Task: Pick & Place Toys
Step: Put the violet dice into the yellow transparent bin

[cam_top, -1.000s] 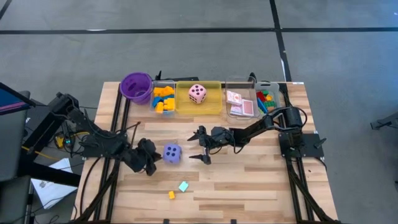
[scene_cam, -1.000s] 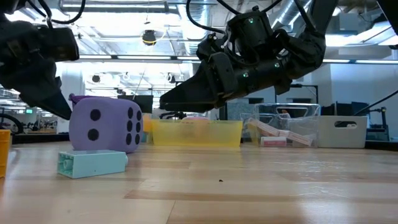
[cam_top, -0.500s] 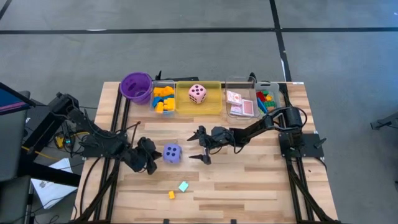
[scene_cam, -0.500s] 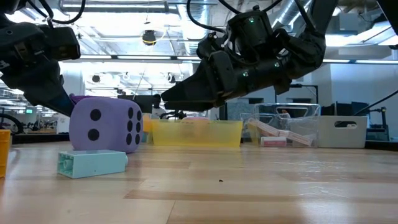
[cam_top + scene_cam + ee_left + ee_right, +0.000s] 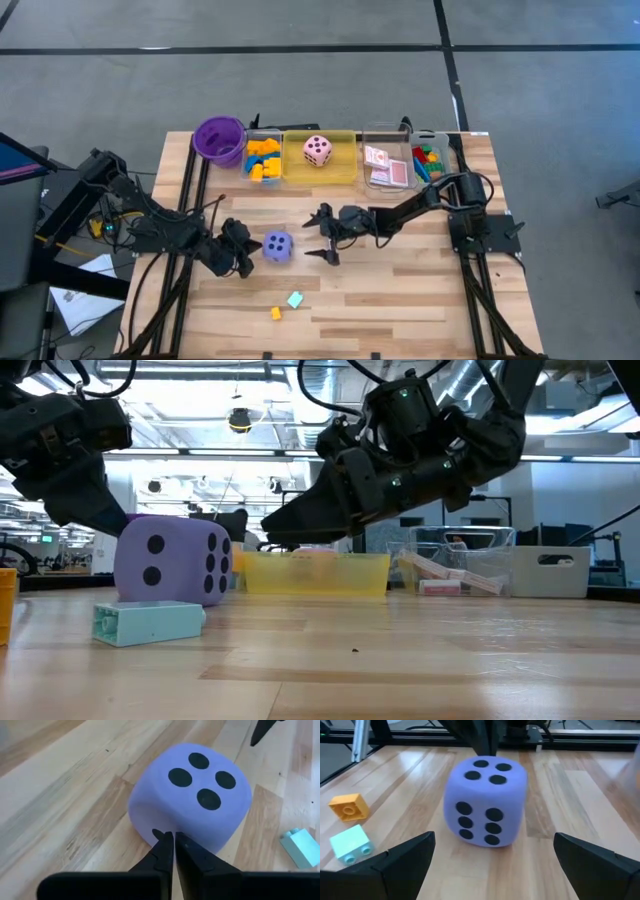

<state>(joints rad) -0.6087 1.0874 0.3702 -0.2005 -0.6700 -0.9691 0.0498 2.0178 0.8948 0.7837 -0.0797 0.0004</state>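
A purple dotted die (image 5: 277,247) rests on one face on the wooden table, left of centre; it also shows in the low view (image 5: 175,560). My left gripper (image 5: 246,260) is shut, with its tips at the die's left side. My right gripper (image 5: 312,237) is open and empty just right of the die, its fingers spread wide and facing the die (image 5: 485,802). A teal block (image 5: 295,299) and a small orange block (image 5: 276,313) lie on the table nearer the front edge. My left gripper's shut fingertips (image 5: 164,839) meet the die's upper left side (image 5: 147,822). They come slanting down from the table's left. The die sits flat on the table, its four-dot face up.
Along the far edge stand a purple cup (image 5: 219,138), a clear tray of yellow and orange blocks (image 5: 263,160), a yellow tray with a pink die (image 5: 318,151), a clear tray with pink cards (image 5: 387,167) and a bin of red and green blocks (image 5: 428,158).
My left gripper has moved a little toward the table's right, closing up to the purple die's left side. My right gripper has stayed where it was, open.
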